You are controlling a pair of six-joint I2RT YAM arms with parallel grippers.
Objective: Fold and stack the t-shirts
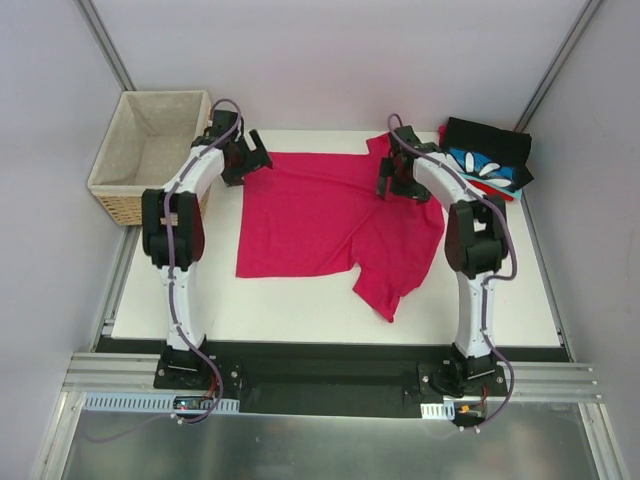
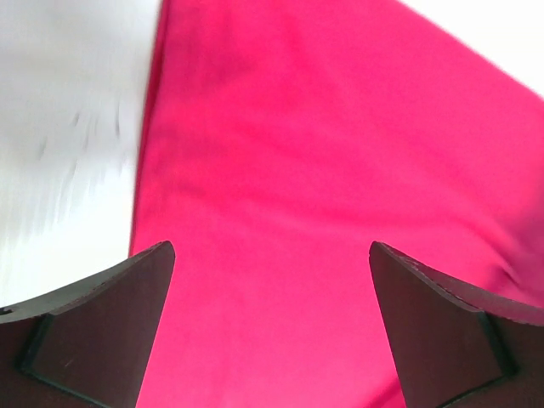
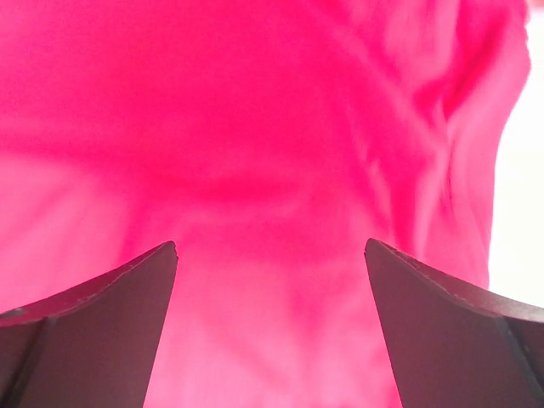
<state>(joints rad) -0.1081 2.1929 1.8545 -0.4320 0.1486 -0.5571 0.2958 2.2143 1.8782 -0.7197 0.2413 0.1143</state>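
White table (image 1: 300, 300): magenta t-shirt (image 1: 310, 215) spread out (right side rumpled); folded shirts (image 1: 487, 160) stacked far-right corner.

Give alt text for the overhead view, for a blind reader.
A magenta-pink t-shirt lies spread on a white table, its right side rumpled. The left pincer and right pincer, both open, hang at its far corners. A wicker basket stands far left, folded shirts far right.
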